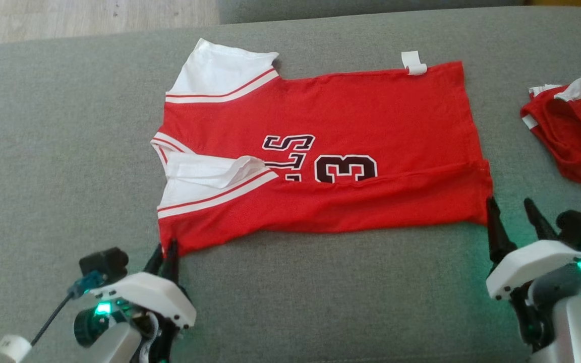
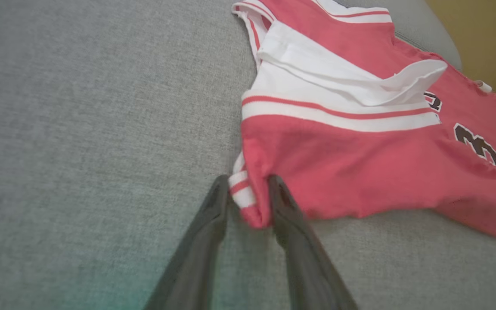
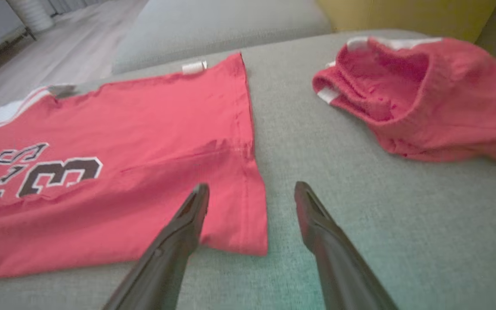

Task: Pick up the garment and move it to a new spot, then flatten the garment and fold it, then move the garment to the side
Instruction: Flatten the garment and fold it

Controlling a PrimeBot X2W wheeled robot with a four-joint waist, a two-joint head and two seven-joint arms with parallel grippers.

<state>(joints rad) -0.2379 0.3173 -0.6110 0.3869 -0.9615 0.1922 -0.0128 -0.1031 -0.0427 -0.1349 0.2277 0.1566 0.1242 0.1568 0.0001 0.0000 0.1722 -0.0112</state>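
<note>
The red jersey point(image 1: 346, 116) lies spread across the middle of the grey sofa cushion point(image 1: 68, 126), its near edge folded over. The left tool point(image 1: 166, 249) pinches the jersey's sleeve-end corner, while the right tool point(image 1: 510, 201), fingers apart, straddles the hem corner, likely so both near corners can lift together for the next fold

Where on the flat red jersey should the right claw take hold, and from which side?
The near hem corner of the jersey, approached from the robot's own side, low along the cushion. That corner lies thin and flat with free edges on two sides, and the open right claw points straight at it.
</note>
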